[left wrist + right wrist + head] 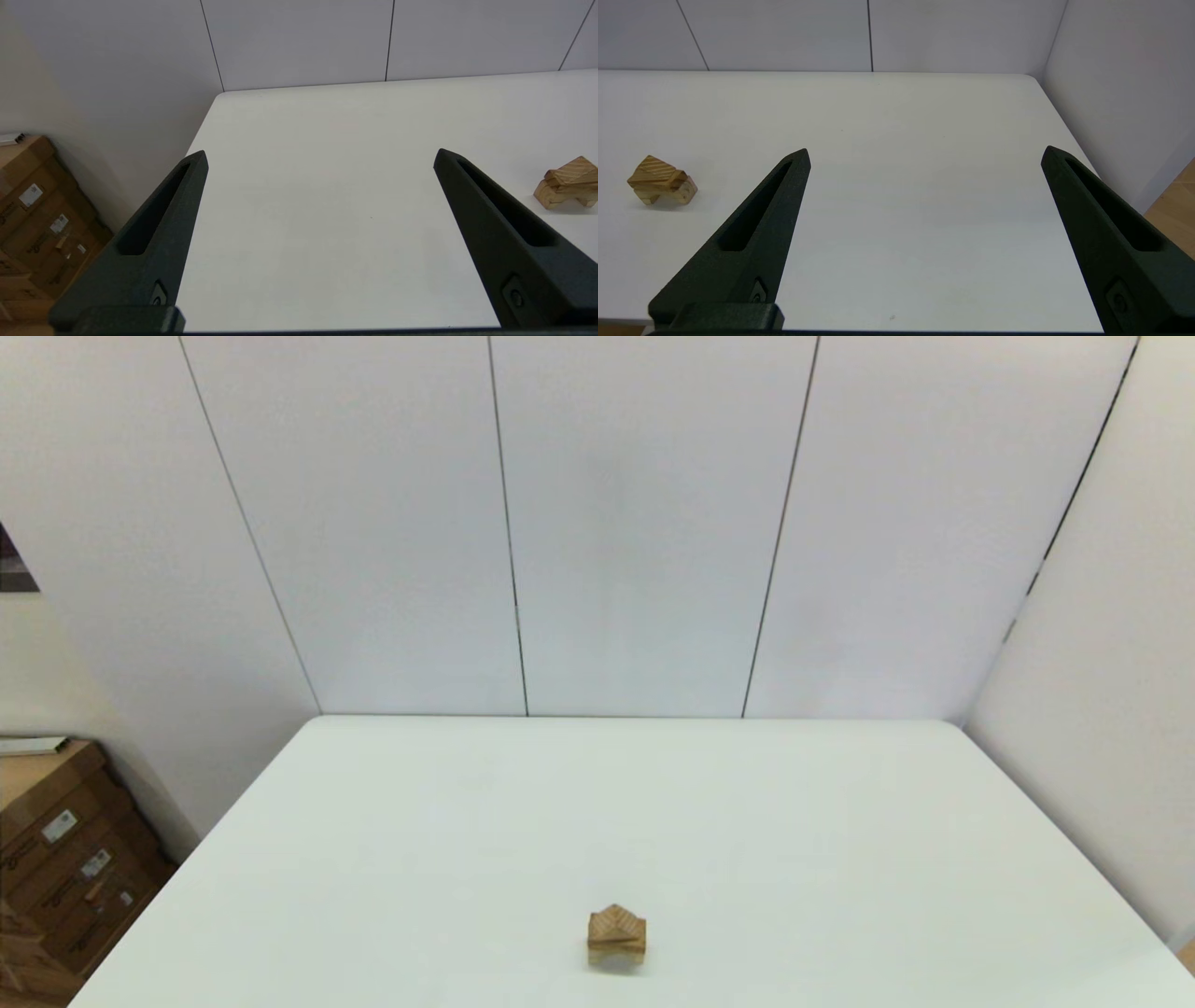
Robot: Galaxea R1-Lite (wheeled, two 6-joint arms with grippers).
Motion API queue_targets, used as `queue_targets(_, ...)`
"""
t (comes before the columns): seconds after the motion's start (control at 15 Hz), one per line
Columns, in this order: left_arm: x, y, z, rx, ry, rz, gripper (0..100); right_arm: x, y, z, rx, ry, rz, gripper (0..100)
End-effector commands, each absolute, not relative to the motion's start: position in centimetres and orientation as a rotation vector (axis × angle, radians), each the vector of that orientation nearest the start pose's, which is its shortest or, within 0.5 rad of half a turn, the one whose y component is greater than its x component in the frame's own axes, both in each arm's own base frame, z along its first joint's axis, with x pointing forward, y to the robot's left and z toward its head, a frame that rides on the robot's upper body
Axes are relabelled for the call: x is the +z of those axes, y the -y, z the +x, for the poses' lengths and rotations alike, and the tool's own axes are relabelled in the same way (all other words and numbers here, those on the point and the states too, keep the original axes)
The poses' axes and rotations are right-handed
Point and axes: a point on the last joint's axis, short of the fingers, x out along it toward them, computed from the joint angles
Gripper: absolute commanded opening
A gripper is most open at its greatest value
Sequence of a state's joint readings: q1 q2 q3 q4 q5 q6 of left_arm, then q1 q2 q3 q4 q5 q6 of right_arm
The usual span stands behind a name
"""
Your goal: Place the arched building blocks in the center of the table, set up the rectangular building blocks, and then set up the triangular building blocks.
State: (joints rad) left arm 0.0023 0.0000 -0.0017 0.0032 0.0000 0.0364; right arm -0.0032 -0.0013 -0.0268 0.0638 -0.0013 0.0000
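The three wooden blocks stand as one small stack near the front middle of the white table (747,821). The pale arched block (616,959) is at the bottom, the darker rectangular slab (616,944) lies on it, and the triangular wedge (616,922) sits on top. The left wrist view shows the stack's arched base (550,196) and wedge (573,169) off to one side of my open left gripper (320,156), well apart from it. My right gripper (927,151) is also open and holds nothing; the same stack, topped by the wedge (655,169), stands far off to its side. Neither arm shows in the head view.
Brown cardboard boxes (65,859) stand on the floor beside the table's left edge. White wall panels (644,523) rise behind the table's far edge and along its right side.
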Motion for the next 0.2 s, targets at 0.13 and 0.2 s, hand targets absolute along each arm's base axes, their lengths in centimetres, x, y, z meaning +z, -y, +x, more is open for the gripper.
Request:
queue_targets(0.13, 7.56, 0.01, -2.28, 0.003, -0.003, 0.014, 100, 7.6, 0.0, -2.5, -0.005, -0.037, -0.002, 100)
queue_targets(0.2, 7.56, 0.01, -2.28, 0.003, -0.003, 0.014, 100, 7.65, 0.0, -2.51, -0.005, -0.035, -0.002, 100)
